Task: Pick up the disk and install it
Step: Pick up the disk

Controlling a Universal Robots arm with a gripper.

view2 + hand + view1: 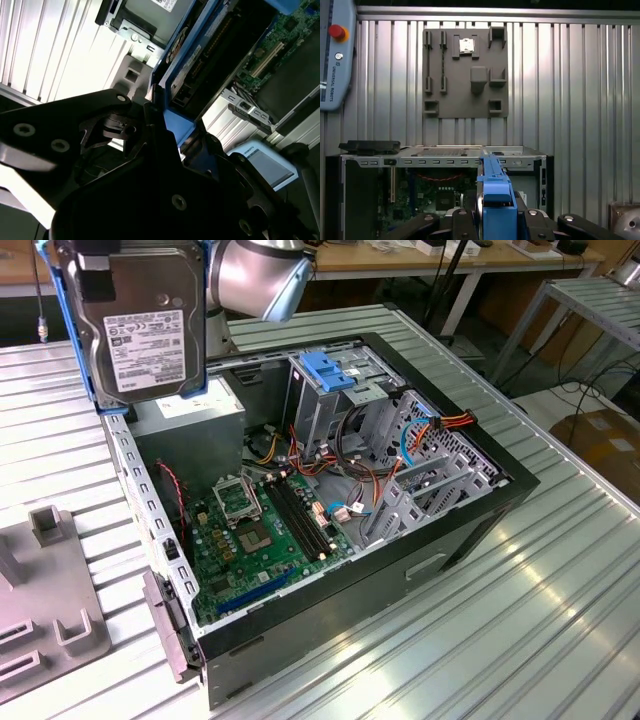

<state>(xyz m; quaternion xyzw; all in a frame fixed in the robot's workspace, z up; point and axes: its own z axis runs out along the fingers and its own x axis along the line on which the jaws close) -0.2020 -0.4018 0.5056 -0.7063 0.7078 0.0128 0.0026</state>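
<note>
The disk (pixel 140 325) hangs upright in the air at the exterior view's upper left, above the open case's corner by the power supply. Its white label faces the camera and a blue carrier frame runs along its edges. My gripper (pixel 95 275) is shut on the disk from above, with a black finger lying over the disk's face. In the first wrist view the disk (pixel 495 190) shows edge-on as a blue strip between the fingers of my gripper (pixel 495 220). The second wrist view has the disk's blue frame (pixel 177 125) clamped in the black gripper (pixel 165 130).
The open computer case (pixel 480 510) lies on a ribbed metal table. Inside are the motherboard (pixel 260 530), a metal drive cage topped by a blue bracket (pixel 335 370), loose cables and the grey power supply (pixel 190 415). A grey fixture plate (pixel 40 600) sits at the exterior view's left.
</note>
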